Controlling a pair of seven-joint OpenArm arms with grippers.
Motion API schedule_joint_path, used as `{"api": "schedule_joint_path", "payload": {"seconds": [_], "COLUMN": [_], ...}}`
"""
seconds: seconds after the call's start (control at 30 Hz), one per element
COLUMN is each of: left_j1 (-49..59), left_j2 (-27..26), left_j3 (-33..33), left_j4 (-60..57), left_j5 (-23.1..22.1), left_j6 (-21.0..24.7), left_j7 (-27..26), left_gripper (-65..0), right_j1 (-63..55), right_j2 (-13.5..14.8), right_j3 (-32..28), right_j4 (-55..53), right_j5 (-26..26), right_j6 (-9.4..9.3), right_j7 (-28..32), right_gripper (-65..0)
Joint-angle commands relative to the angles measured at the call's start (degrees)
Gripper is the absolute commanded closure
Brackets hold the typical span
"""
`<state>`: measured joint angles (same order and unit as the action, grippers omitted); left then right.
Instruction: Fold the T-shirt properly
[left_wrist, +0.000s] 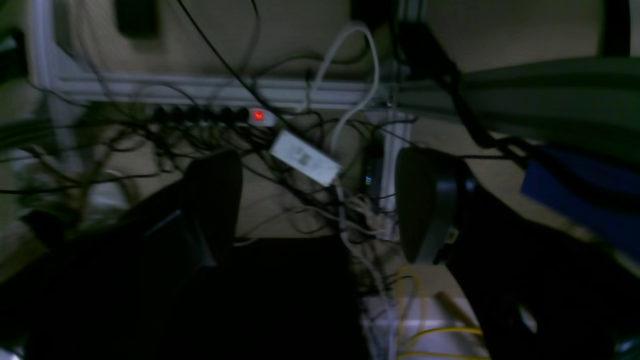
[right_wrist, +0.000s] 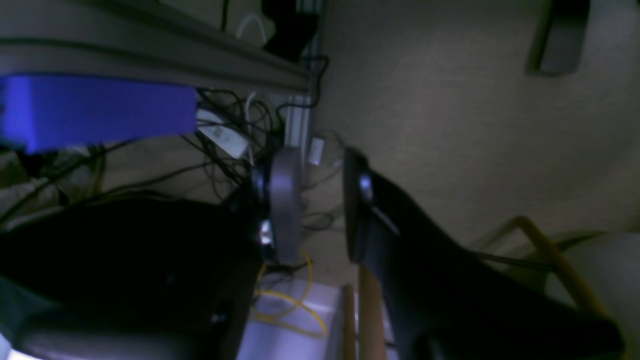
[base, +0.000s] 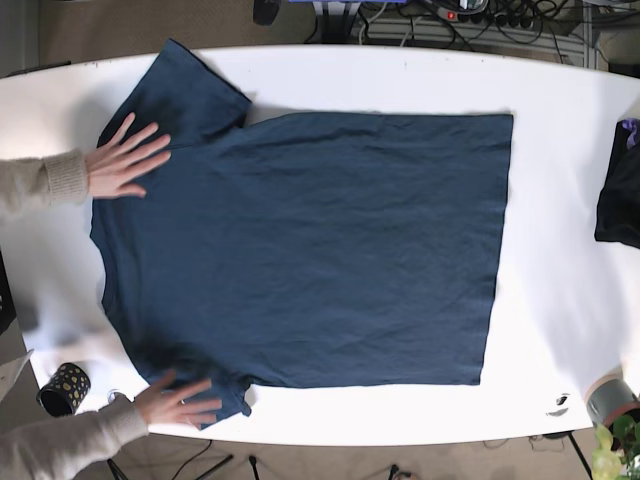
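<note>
Both grippers, left gripper (left_wrist: 320, 200) and right gripper (right_wrist: 322, 205), hang empty and parted off the tabletop (base: 560, 250); smooth the T-shirt (base: 300, 250) flat before folding.

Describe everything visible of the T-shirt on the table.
The T-shirt is dark blue, apparently soft knit fabric, spread flat and unfolded on the white table, lightly wrinkled, hem toward the base view's right. A person's hand presses its upper sleeve area; another hand rests on the lower sleeve. No gripper touches it.
</note>
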<state>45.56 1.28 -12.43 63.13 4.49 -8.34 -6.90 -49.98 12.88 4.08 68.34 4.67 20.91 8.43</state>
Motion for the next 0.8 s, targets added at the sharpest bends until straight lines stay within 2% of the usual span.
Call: {"api": "schedule_joint_path", "payload": {"seconds": [0.0, 0.3, 0.53, 0.77], "left_j1": [3.63, 15.05, 21.03, 22.79], "left_j2": [0.44, 0.70, -0.09, -2.03], "left_j3": [-0.28, -0.37, -0.72, -0.81], "left_j4": [5.66, 24.91, 37.22, 47.42], "left_j5": [-0.14, -1.19, -13.68, -19.48], "left_j6": [0.21, 0.21, 0.21, 0.21], "left_j7": [-0.88, -0.88, -0.80, -0.80], "left_gripper": [-44.0, -44.0, -44.0, -44.4], "right_j1": [-3.69, -13.54, -18.82, -19.52], "right_j2": [0.26, 0.17, -0.45, -0.45], "right_j3": [1.24, 4.32, 8.19, 9.15], "right_j4": [4.59, 23.22, 36.41, 44.94], "right_j5": [0.30, 0.30, 0.30, 1.80], "right_j6": [0.41, 0.50, 0.50, 0.50], "right_j7": [0.94, -6.36, -7.77, -7.77], "right_gripper": [-13.0, -13.0, -13.0, -13.0]}}
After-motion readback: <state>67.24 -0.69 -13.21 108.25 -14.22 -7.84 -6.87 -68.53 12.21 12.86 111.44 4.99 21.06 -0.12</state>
